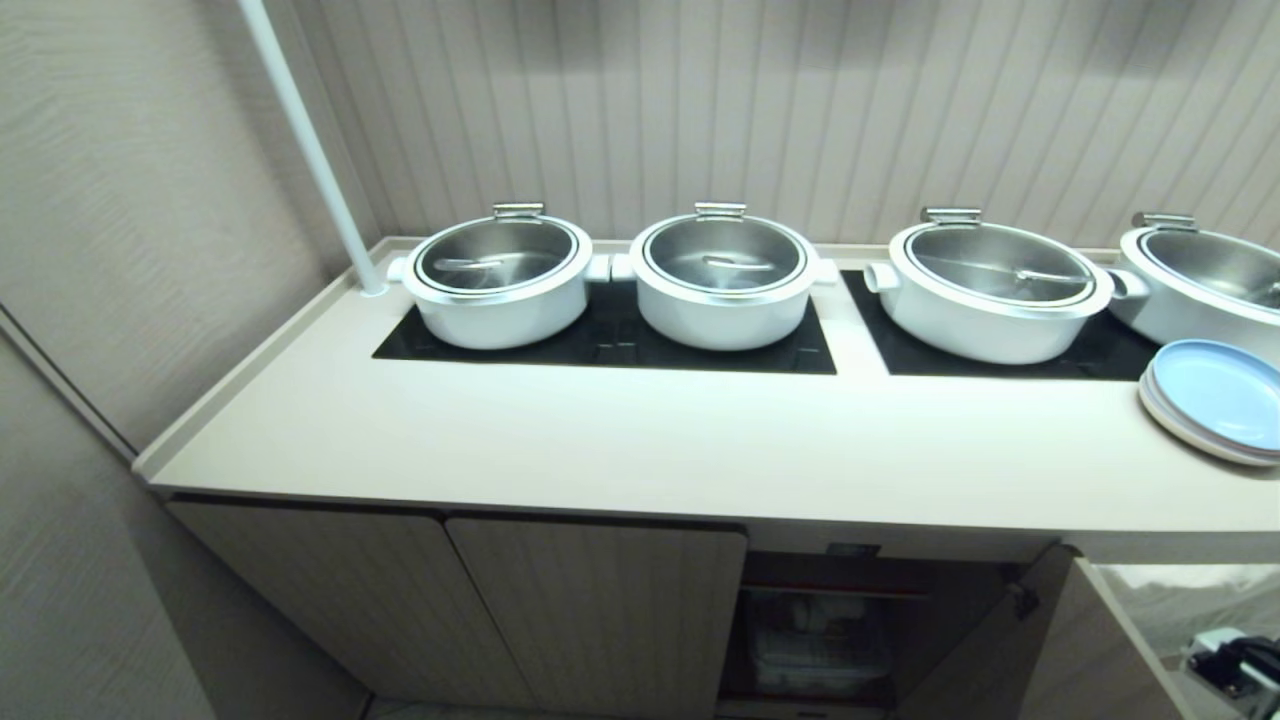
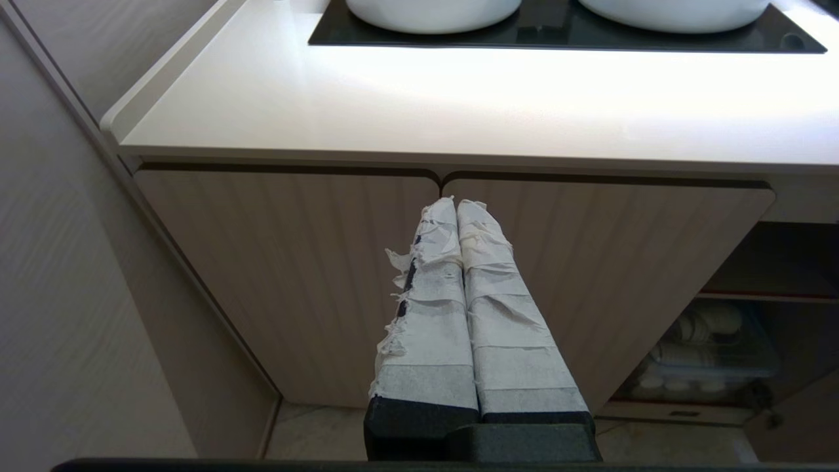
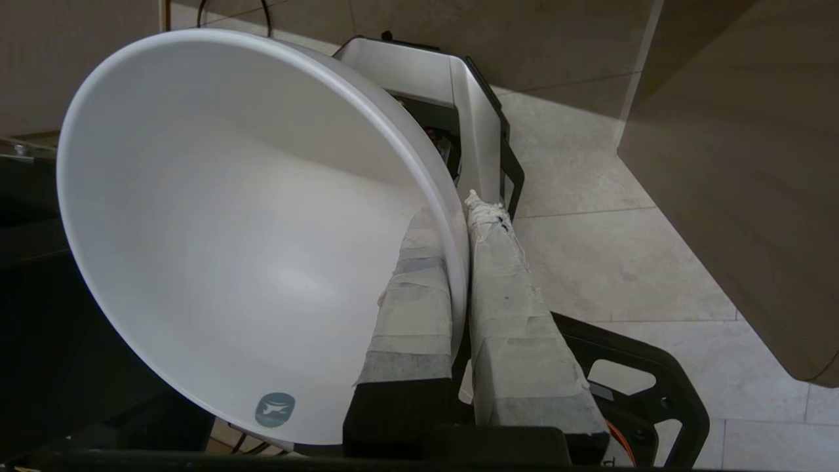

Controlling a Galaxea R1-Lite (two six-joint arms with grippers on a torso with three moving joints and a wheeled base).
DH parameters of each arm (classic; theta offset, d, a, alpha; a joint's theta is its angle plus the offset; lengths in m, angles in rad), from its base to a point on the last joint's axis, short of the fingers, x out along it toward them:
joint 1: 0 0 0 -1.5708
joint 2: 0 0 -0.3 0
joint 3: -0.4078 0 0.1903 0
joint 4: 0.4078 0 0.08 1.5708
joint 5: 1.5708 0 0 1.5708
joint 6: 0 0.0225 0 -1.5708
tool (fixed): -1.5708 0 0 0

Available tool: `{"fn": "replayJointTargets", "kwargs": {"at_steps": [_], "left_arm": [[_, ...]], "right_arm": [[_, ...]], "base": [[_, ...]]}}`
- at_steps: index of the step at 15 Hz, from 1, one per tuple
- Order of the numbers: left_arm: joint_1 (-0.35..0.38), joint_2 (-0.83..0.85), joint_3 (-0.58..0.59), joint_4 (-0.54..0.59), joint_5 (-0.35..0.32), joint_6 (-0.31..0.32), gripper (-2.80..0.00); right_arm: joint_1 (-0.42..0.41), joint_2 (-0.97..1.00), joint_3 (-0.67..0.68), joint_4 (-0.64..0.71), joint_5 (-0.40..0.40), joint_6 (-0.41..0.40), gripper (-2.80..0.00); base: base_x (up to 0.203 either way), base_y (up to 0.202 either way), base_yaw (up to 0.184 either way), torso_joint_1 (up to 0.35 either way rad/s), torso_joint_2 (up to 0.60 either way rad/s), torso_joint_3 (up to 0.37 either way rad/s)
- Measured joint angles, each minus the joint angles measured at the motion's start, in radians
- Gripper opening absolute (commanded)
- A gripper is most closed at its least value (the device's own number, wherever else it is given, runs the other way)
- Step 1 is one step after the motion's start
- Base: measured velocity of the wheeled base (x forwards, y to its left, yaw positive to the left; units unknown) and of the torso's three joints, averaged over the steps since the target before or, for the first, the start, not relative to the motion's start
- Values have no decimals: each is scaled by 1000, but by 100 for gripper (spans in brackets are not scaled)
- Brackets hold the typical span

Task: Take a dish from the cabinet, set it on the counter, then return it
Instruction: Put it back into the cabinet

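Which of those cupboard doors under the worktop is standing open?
The rightmost door is swung open, showing shelves with stacked white dishes inside. The two ribbed doors to its left sit shut, flush under the counter.

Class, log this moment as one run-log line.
right pincer: shut on dish rim | left pincer: shut, idle | counter: stacked plates at right

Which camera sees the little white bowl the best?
The right wrist view. There the dish fills much of the picture, its rim pinched between the right gripper's taped fingers. The head view and the left wrist view do not show this held bowl at all.
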Motion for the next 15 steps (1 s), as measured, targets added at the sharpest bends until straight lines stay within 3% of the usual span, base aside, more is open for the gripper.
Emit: {"fn": "replayJointTargets", "kwargs": {"at_steps": [15], "left_arm": [[0, 0, 0, 0, 0, 0, -280]], "right_arm": [[-29, -20, 8, 7, 4, 4, -280]], "base": [[0, 0, 0, 0, 0, 0]]}}
